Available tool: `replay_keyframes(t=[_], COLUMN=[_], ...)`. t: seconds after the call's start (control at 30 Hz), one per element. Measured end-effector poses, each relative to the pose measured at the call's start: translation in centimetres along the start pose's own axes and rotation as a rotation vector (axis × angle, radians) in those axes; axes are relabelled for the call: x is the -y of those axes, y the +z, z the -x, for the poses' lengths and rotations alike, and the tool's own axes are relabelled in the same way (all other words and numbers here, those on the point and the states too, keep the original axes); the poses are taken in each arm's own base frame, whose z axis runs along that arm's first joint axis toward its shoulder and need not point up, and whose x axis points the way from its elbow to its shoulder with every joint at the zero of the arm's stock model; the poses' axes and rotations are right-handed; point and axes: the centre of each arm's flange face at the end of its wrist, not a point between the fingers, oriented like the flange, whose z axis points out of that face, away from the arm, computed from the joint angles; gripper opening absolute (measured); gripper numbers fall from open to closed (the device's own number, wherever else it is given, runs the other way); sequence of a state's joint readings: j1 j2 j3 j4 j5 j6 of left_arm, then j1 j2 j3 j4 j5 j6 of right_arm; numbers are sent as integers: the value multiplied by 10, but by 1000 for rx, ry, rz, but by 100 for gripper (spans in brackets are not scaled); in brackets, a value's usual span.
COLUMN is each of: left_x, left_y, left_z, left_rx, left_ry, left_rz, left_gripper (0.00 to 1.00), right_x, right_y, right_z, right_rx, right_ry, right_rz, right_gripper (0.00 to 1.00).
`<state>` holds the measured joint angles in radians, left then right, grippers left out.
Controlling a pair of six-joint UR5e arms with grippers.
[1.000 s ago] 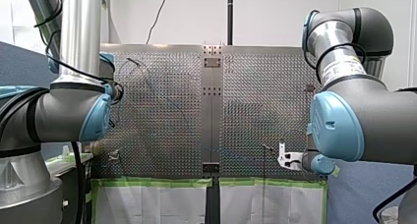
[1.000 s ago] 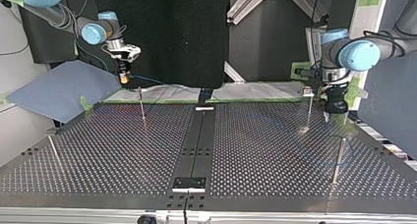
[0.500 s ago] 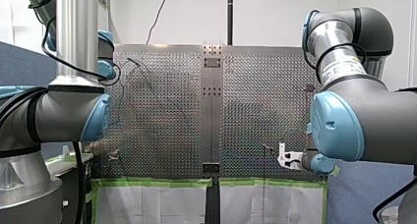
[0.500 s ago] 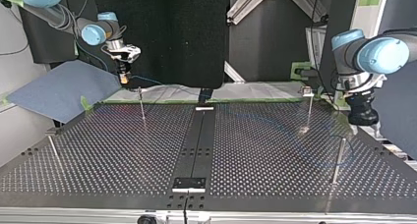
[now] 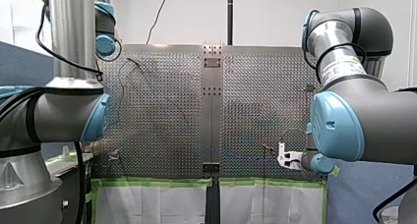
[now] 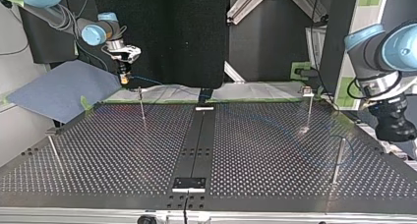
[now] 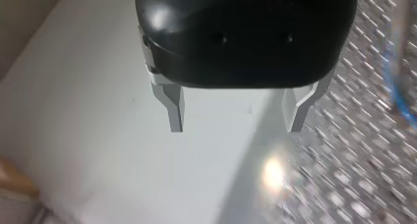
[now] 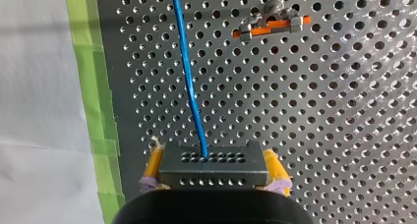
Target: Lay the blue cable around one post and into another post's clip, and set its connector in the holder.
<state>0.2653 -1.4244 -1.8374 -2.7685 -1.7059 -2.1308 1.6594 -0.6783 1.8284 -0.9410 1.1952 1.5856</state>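
View from the front: perforated table (image 5: 162, 111) across the centre; my left arm (image 5: 78, 37) upright at upper left, jaws out of frame; my right arm (image 5: 354, 121) filling the right, wrist low by the lower-right table edge. View from the top: my right arm at upper left, jaws hanging over the far table edge beside a thin post (image 6: 141, 105); blue cable (image 6: 150, 80) leaves them and trails rightward towards a clip-topped post (image 6: 308, 106) and a plain post (image 6: 338, 157) at lower right, where it seems to curve; whether it sits in the clip cannot be told. My left arm at the right edge, jaws clear of both posts. Left wrist view: metal jaws apart, nothing between; cable beside them, untouched. Right wrist view: yellow-padded jaws clamped on the dark connector (image 8: 214, 165); cable runs ahead past an orange-marked clip (image 8: 272, 23); green tape (image 8: 93, 86) alongside. Progress, as judged: routing partly laid at best; connector not yet in any holder, so seating it remains.
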Motion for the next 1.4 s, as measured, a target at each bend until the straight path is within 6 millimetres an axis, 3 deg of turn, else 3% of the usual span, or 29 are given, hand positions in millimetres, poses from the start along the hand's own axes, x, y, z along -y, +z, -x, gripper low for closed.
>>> replay_keyframes(t=[0.2,0.53,0.73,0.9,1.13,1.4], left_x=[34,93,118,127,128,124], left_y=[-9,-40,-52,-60,-76,-84], left_z=[31,86,102,98,76,66], left_rx=[24,93,97,68,-10,-78], left_ry=[34,77,110,145,216,316], left_rz=[-53,-93,-88,-71,-32,8], left_gripper=[99,99,99,99,99,99], right_x=[0,2,3,3,3,3], right_y=[1,1,1,1,1,1], right_z=[0,0,0,0,0,0], right_rx=[0,-1,-1,-1,0,0], right_ry=[0,0,-1,-1,-1,-1], right_rz=[-1,-4,-5,-5,-6,-6], right_gripper=[0,0,0,0,0,0])
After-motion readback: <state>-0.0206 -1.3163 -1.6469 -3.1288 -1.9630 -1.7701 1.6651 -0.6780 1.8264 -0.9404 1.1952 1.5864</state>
